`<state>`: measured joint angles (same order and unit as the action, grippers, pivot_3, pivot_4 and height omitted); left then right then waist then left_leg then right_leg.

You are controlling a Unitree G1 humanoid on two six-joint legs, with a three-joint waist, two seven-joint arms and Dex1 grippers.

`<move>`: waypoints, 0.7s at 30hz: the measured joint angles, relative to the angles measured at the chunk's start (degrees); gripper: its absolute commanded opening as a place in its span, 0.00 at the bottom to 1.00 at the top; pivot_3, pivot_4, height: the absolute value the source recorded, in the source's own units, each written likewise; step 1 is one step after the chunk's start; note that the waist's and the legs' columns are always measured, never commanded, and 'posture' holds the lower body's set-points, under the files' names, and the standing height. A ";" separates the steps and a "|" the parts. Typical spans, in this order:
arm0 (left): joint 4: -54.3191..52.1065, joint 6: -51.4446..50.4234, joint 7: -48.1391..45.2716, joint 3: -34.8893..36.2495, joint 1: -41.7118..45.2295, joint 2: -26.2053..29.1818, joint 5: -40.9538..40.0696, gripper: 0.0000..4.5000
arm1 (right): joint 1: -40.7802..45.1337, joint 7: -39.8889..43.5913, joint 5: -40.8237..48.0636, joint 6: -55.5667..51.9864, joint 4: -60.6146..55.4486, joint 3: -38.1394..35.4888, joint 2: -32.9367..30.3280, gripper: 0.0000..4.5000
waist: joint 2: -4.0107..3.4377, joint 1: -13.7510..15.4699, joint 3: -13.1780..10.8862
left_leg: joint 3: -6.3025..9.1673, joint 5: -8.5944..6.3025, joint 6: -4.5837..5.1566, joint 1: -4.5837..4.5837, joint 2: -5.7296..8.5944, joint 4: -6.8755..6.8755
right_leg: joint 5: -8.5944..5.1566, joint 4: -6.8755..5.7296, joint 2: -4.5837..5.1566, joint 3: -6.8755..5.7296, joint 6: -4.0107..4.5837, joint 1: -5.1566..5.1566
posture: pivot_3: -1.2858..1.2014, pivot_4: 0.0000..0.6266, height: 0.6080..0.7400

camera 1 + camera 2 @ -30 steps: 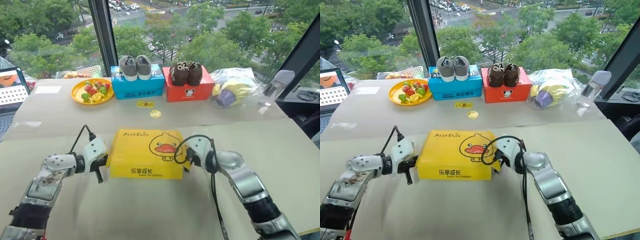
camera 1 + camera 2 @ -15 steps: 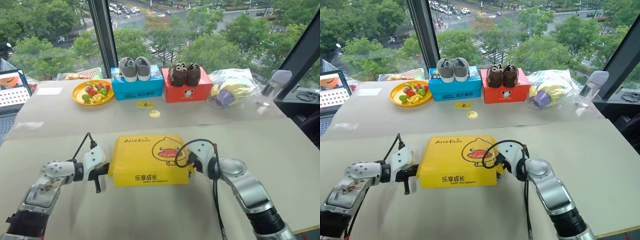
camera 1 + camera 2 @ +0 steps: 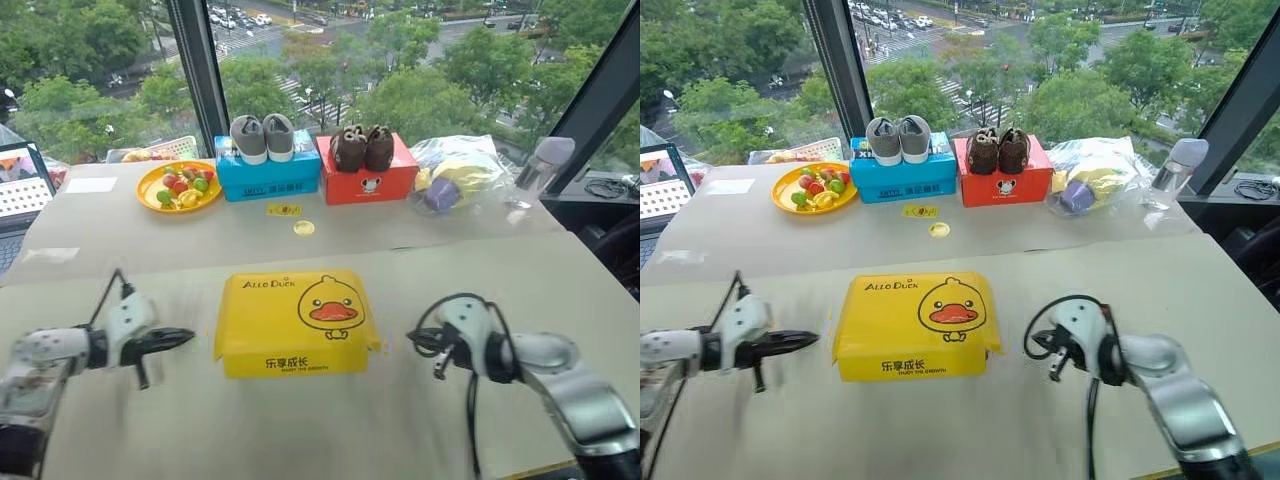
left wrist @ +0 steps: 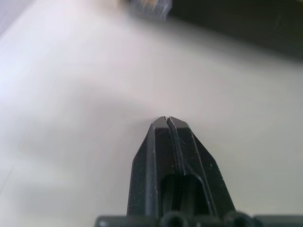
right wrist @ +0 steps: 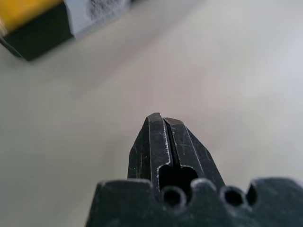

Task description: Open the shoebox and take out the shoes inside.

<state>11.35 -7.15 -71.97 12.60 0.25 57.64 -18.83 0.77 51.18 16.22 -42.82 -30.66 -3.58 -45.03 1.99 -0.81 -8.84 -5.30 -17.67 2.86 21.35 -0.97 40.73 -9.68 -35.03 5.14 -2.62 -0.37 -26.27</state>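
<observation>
The shoebox [image 3: 298,321] sits closed at table centre. The left gripper [image 3: 183,336] at its nine o'clock and the right gripper [image 3: 413,343] at three o'clock are pinched together, empty. Opening hasn't begun; next, the lid's edges probably need catching.

The desk [image 3: 120,410] carries the shoebox [image 3: 296,322] at centre; plate [image 3: 180,186], blue box [image 3: 267,176], red box [image 3: 366,182] and bag [image 3: 462,180] toward 12 o'clock.
</observation>
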 measured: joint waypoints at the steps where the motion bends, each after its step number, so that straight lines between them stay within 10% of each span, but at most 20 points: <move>1: -0.87 -2.22 -2.35 1.48 -1.83 1.93 -1.84 0.00 | -1.37 2.33 3.86 -1.50 -3.24 -0.99 -0.97 0.00 | 0.00 0.06 0.00 | 0.01 -0.01 0.00 0.00 -0.02 -0.01 | -0.02 0.01 0.00 -0.03 0.03 -0.01 | 0.52 0.24 0.93; 11: -13.09 -13.29 -16.62 14.83 -14.43 6.62 -14.62 0.00 | 2.82 1.92 13.04 -5.72 -9.57 13.96 3.73 0.00 | 0.04 0.70 -0.06 | -0.05 -0.06 0.06 -0.06 0.04 0.12 | -0.36 0.02 0.26 -0.10 0.18 0.06 | 0.52 0.24 0.93; 21: -17.30 -6.70 -11.57 15.36 -13.65 -3.07 -12.80 0.00 | 5.90 -7.72 8.64 -5.81 1.97 19.13 13.33 0.00 | 0.12 1.71 -0.01 | 0.00 -0.08 0.04 0.09 0.09 0.08 | -0.12 0.08 0.21 -0.22 0.62 0.06 | 0.52 0.24 0.93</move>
<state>-5.95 -13.85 -83.54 27.96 -13.40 54.57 -31.62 6.67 43.46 24.86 -48.63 -28.69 15.55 -31.70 2.11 0.90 -8.85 -5.29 -17.75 2.90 21.44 -0.88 40.82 -9.80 -34.96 5.35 -2.85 0.25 -26.22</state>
